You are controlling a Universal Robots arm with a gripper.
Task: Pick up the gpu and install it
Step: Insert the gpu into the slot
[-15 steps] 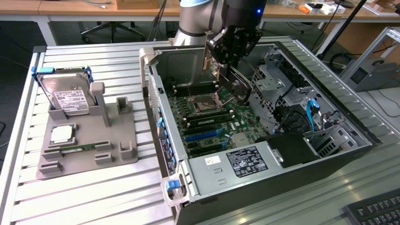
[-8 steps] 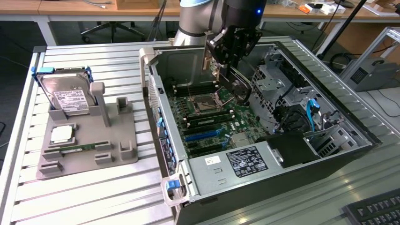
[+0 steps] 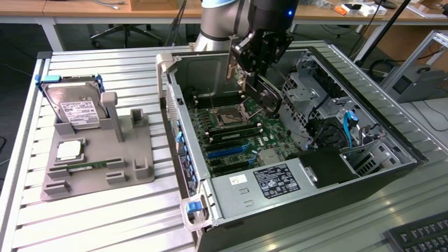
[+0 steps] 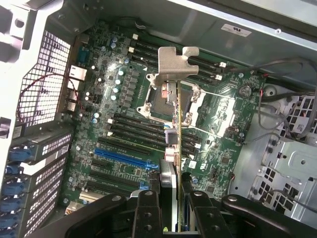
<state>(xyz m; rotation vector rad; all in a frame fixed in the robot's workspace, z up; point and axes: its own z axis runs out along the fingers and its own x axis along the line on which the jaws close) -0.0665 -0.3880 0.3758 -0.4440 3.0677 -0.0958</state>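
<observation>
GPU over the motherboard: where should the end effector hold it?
Pinch the gpu across its flat faces at the upper edge, from above, as the end effector does now: the card is thin and on edge, bracket end free.

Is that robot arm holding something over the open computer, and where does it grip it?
Yes: the gripper clamps the graphics card by its two flat faces, near the middle of its upper edge.

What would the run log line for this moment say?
gripper: shut on green gpu card with silver bracket | position: above green motherboard inside open metal case
</observation>
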